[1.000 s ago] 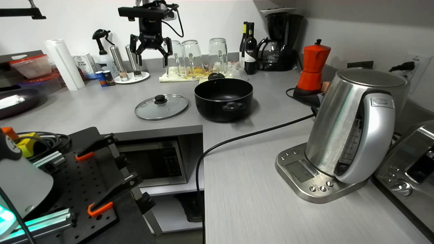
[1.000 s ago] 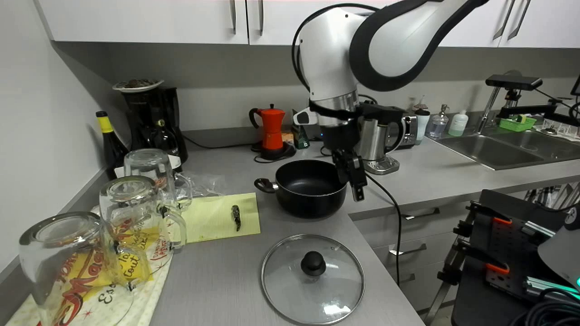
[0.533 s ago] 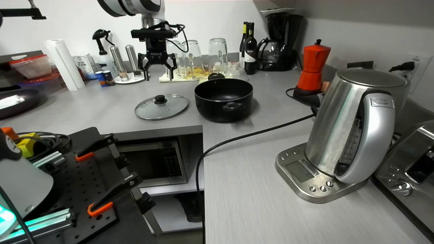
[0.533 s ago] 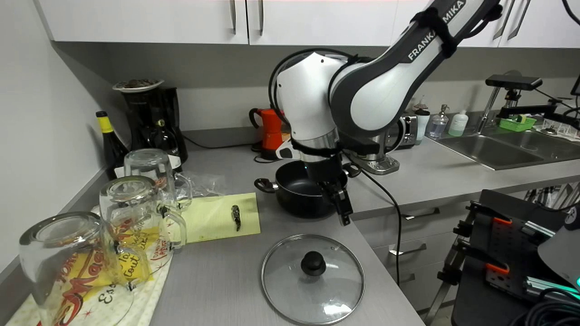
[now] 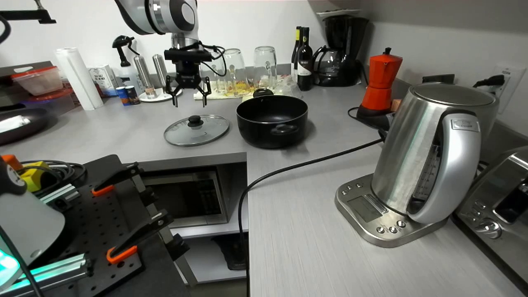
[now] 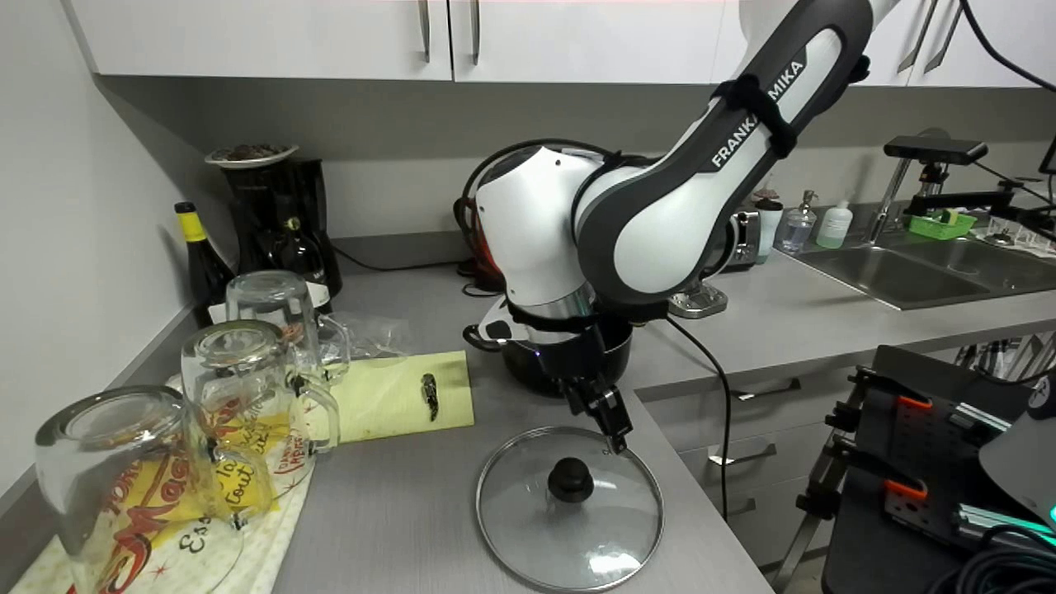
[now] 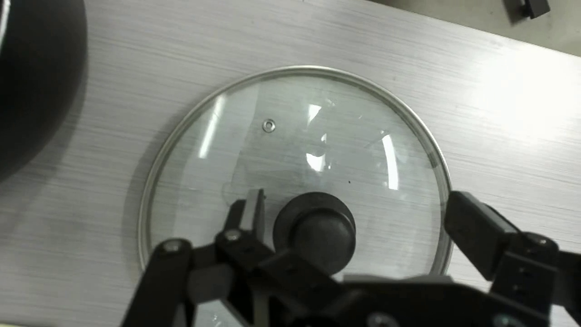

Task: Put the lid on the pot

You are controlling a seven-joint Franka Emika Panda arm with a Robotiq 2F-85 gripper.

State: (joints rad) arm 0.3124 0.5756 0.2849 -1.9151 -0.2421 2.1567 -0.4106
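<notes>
The clear-glass lid [image 5: 210, 127] lies flat on the counter with its black knob [image 6: 570, 480] up, and it also shows in an exterior view [image 6: 536, 536]. The low black pot [image 5: 270, 134] stands uncovered beside it. In an exterior view the arm partly hides the pot [image 6: 521, 367]; in the wrist view only a dark edge of the pot [image 7: 36, 86] shows. My gripper [image 5: 190, 103] is open and empty, pointing down above the lid. In the wrist view the fingers [image 7: 356, 206] are wide apart, with the knob between them, nearer one finger. They appear to be above it, not touching.
A steel kettle [image 5: 412, 156] and a red moka pot [image 5: 380, 78] stand on the counter. Glass mugs [image 6: 239, 388] stand near the wall. A yellow sheet [image 6: 388, 404] with a small dark object lies by the pot. A black cable [image 5: 297, 166] crosses the counter.
My gripper has come down a long way and moved from beside the pot to above the lid's near part. It stays open. The lid and the pot have not moved.
</notes>
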